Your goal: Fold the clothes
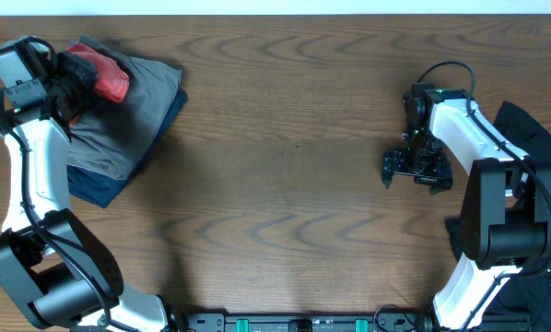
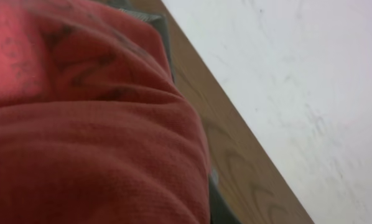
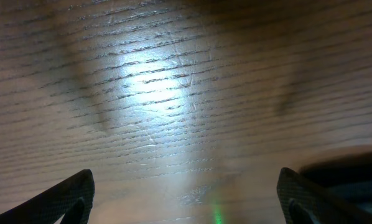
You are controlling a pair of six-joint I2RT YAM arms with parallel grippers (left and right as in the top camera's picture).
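Note:
A bunched coral-red T-shirt [image 1: 110, 78] lies on top of a pile at the table's far left. My left gripper [image 1: 84, 74] is at its left end and is shut on the cloth. In the left wrist view the red T-shirt [image 2: 93, 130] fills most of the frame and hides the fingers. A black garment [image 1: 536, 138] lies at the right edge, partly under the right arm. My right gripper [image 1: 412, 175] hovers open over bare wood to the left of it. Its two fingertips [image 3: 71, 196] stand wide apart with nothing between them around [image 3: 189, 205].
Under the red T-shirt sits a folded grey garment [image 1: 133, 120], on top of a folded navy garment [image 1: 96, 187]. The wooden table [image 1: 285, 138] runs to a pale back wall [image 2: 298, 74]; its far edge is close behind the pile.

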